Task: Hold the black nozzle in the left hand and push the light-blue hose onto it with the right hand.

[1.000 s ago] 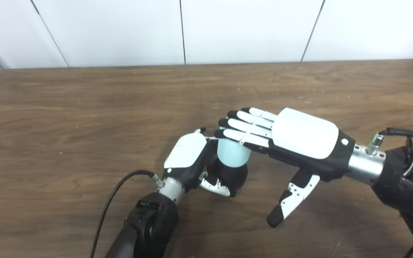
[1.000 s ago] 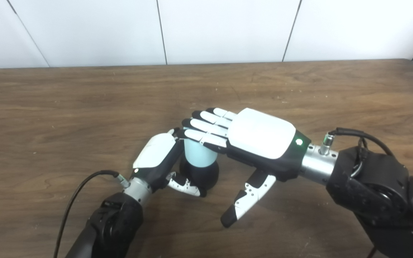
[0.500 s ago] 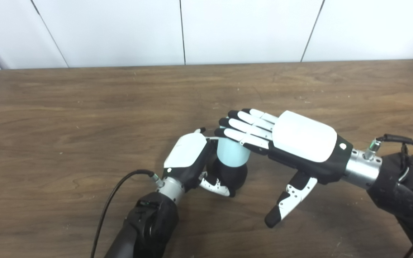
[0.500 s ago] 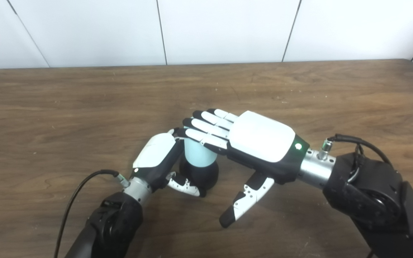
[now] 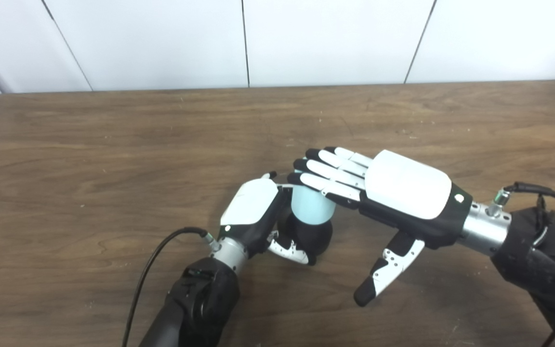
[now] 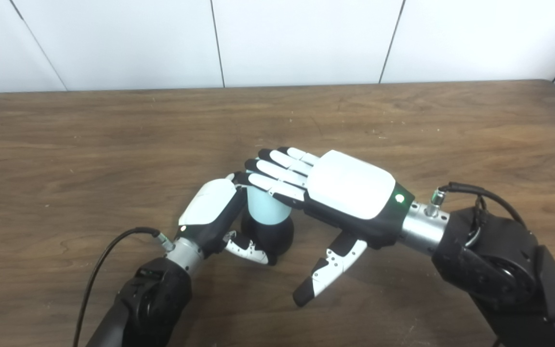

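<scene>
Hose seated, barely any movement since a second ago.
Left hand (image 5: 251,212) fingers stay wrapped round the black nozzle (image 5: 311,236); right hand (image 5: 378,190), flat and open, presses the light-blue hose (image 5: 309,207) down, sinking slightly.

Place: robot lab / test bench — likely
Surface: bare wood-grain table (image 5: 113,144), scuffed
Backdrop: plain white wall panels (image 5: 162,43) w/ dark seams
Gear: exposed cable (image 5: 152,260) on robot arm

Both hands share one build: the left hand (image 5: 251,212) and the right hand (image 5: 403,193) each have a glossy white back shell over a black frame. Fingers are white with black tips. Silver wrist cuffs meet black forearms, each trailing a black cable; a green light glows on the right hand's wrist edge.
</scene>
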